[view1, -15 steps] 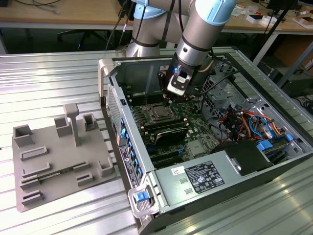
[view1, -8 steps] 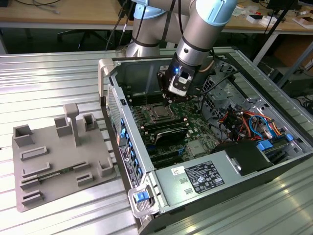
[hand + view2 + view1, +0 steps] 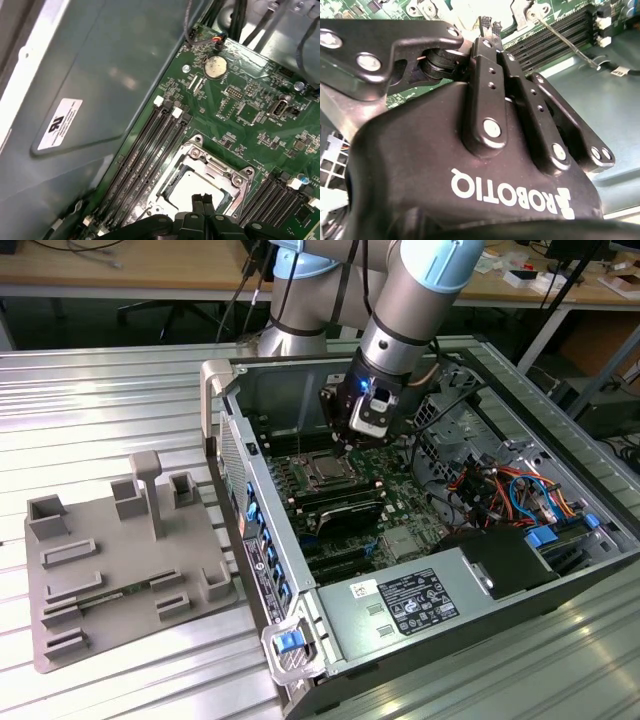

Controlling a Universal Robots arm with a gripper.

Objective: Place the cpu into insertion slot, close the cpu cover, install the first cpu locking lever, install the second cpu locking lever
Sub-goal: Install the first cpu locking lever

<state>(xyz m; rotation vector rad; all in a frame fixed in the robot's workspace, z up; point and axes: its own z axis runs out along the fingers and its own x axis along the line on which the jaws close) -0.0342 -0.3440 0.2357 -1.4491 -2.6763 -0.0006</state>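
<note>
Pincer (image 3: pixel 202 199) fingers are pressed together with nothing visible between them, hovering just above the cpu (image 3: pixel 185 190). Directly under the tips, the cpu lies in the insertion slot (image 3: pixel 172 176), and the cpu cover (image 3: pixel 220 167) lies flat around it with the chip's pale top showing through its cut-out. Black memory slots (image 3: pixel 145 150) run just beside the socket. In the second wrist view a thin metal locking lever (image 3: pixel 567 44) slants past the fingers, near them. The open computer case (image 3: pixel 270 560) surrounds the pincer, and a grey fixture tray (image 3: pixel 120 570) rests on the desk (image 3: pixel 100 400), well apart from it.
</note>
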